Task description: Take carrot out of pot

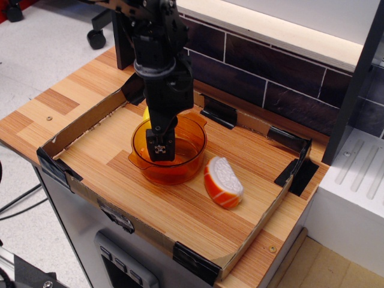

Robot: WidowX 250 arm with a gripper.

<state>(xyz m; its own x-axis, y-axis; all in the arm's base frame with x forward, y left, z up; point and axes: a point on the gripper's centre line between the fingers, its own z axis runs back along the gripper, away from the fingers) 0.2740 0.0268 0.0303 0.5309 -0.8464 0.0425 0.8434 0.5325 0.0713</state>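
Note:
The translucent orange pot (pixel 189 149) stands on the wooden board, left of its middle. My black gripper (pixel 161 154) reaches straight down from above, with its fingertips inside the pot near the bottom. The carrot is hidden behind the gripper's fingers, so I cannot see whether they hold it. How the fingers stand is not clear.
An orange-and-white salmon-like wedge (pixel 223 182) lies just right of the pot. A bit of yellow banana (pixel 146 112) shows behind the arm. A low cardboard wall (pixel 84 126) with black tape corners rings the board. A dark tiled wall (pixel 270 78) rises behind.

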